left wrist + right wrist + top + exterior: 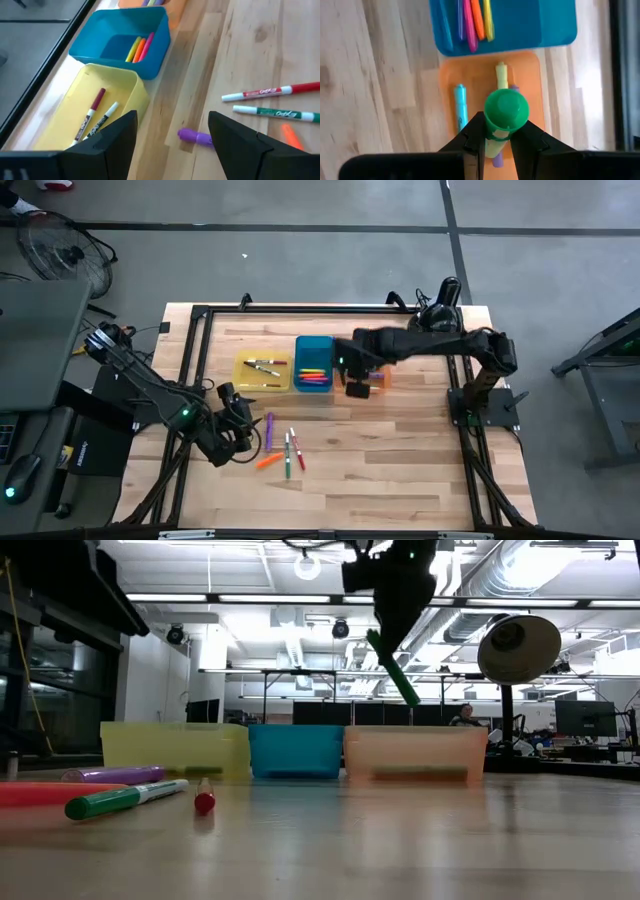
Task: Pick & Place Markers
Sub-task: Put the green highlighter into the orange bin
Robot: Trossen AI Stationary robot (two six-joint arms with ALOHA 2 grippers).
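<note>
The right end effector (502, 137) is gripping a green marker (506, 111) between its two dark fingers, the round cap end facing the wrist camera. It is hanging directly above the orange tray (532, 75), and in the low view the green marker (392, 667) is slanting in the air over that tray's translucent peach wall (415, 753). Inside the orange tray a light blue marker (461, 105), a pale yellow one (500, 75) and a purple one (512, 89) are lying lengthwise on the smooth plastic floor.

Just beside the orange tray, the blue tray (540, 25) is holding pink, orange and yellow markers (477, 20) lined up side by side. Next to the blue tray, on the side away from the orange tray, the rectangular yellow tray (70, 107) is carrying three thin white-barrelled markers (95, 117) with dark caps.

The left end effector (172, 135) is hovering with its blocky black fingers spread apart and grasping nothing, on the open planked wood of the desk (400, 450) near the yellow tray. A purple marker (195, 136) is lying between those fingers on the desk surface. Farther from the yellow tray, a red-capped marker (270, 92), a green-capped marker (277, 114) and a bright orange one (291, 136) are resting loose on the pale wood grain, the first two roughly parallel
</note>
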